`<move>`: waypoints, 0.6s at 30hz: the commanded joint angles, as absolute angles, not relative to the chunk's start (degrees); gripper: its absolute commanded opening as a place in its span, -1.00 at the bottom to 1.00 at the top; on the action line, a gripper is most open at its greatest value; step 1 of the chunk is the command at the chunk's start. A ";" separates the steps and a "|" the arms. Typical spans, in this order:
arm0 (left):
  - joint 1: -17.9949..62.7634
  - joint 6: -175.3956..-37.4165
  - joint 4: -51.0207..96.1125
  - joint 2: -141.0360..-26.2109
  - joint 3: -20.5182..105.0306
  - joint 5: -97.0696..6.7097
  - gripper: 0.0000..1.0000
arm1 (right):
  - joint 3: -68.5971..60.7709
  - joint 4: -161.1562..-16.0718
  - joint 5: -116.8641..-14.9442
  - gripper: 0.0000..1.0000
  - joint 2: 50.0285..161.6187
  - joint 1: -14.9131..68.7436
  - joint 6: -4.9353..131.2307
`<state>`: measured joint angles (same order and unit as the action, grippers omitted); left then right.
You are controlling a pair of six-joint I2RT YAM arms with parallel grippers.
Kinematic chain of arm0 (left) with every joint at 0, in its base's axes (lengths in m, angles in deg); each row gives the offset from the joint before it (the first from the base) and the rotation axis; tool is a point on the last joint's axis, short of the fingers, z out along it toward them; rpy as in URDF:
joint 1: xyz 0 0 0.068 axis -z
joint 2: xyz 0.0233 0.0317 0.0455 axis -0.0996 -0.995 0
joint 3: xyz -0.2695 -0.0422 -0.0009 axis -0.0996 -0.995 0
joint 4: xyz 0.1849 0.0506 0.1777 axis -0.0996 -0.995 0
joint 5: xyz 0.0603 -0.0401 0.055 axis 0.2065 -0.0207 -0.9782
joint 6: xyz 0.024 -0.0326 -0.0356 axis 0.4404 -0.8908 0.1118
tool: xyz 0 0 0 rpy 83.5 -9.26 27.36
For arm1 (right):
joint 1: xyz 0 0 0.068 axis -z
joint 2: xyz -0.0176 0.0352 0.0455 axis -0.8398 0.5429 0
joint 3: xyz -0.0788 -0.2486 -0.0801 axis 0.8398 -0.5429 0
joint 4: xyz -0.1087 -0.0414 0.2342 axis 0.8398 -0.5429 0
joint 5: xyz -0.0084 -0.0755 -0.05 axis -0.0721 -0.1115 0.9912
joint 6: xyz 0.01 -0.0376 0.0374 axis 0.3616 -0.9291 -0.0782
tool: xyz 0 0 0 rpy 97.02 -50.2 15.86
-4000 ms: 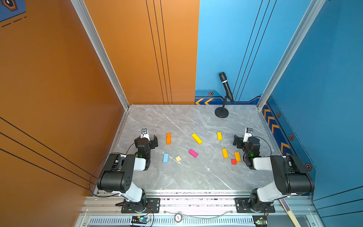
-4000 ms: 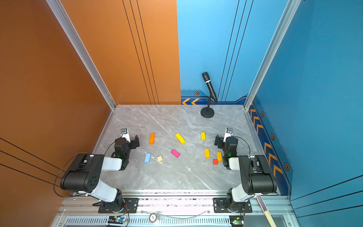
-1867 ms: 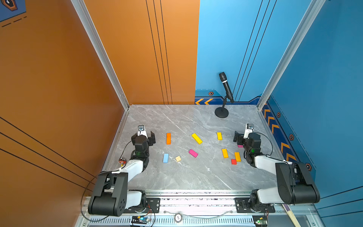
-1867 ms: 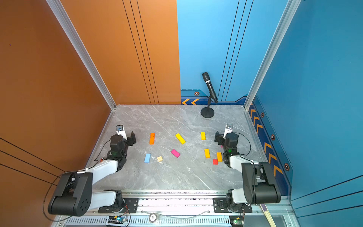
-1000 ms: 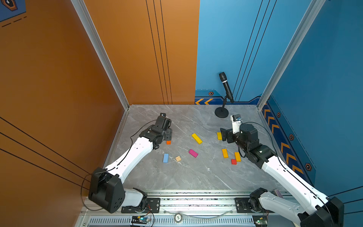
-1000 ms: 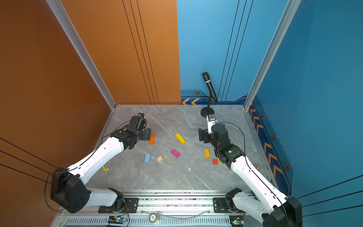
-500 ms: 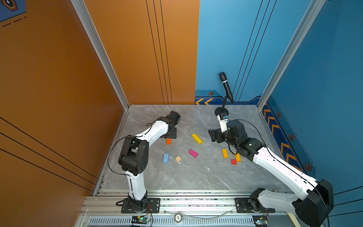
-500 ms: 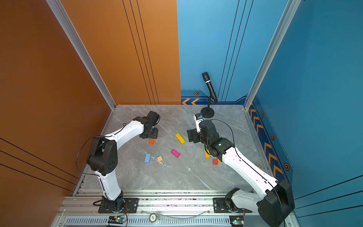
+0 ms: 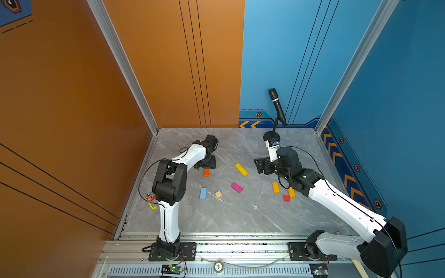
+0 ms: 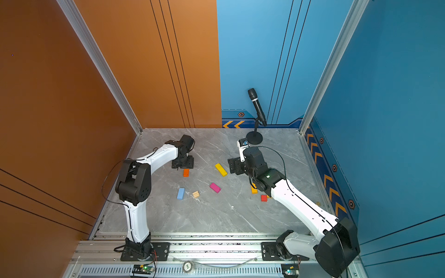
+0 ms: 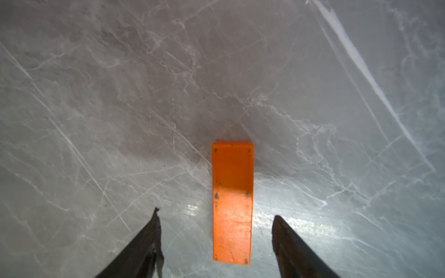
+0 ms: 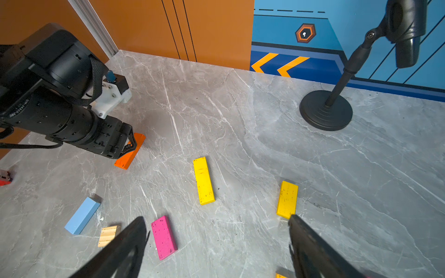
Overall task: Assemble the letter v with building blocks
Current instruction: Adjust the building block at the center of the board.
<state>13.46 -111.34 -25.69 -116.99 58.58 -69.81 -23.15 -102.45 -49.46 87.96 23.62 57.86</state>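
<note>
My left gripper [image 11: 216, 213] is open and low over the table, its fingers on either side of the near end of a flat orange brick [image 11: 232, 202] without touching it; both top views show it there [image 9: 204, 164] [image 10: 182, 165]. My right gripper [image 12: 216, 217] is open and empty, hovering between the pink brick [image 12: 164, 237] and a short yellow brick [image 12: 287, 199]. A long yellow brick [image 9: 241, 169] lies mid-table. The light blue brick [image 9: 203, 193] and plain wood cube [image 9: 218, 194] lie nearer the front. Two amber bricks [image 9: 276, 187] and a red cube [image 9: 286, 198] sit by the right arm.
A microphone on a round black stand [image 9: 271, 138] rises at the back right, just behind my right wrist. Orange walls close the left and the left half of the back, blue walls the rest. Small red and yellow bits [image 9: 150, 197] lie at the table's left edge.
My left gripper has come down over the orange brick while its arm reached out. My right gripper has swung left, away from the amber bricks toward the middle.
</note>
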 commanded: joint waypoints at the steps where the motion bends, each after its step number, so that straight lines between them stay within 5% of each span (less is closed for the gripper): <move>1: 13.61 -111.77 -26.32 -118.77 59.70 -68.34 0.47 | -23.81 -101.41 -50.34 0.84 88.56 23.19 58.99; 18: 13.03 -113.24 -26.01 -122.88 60.99 -67.98 0.37 | -24.07 -101.45 -49.92 0.84 88.56 23.23 59.50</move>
<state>13.40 -112.23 -25.34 -121.29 59.72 -69.20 -23.17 -102.43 -49.46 87.96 23.62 58.74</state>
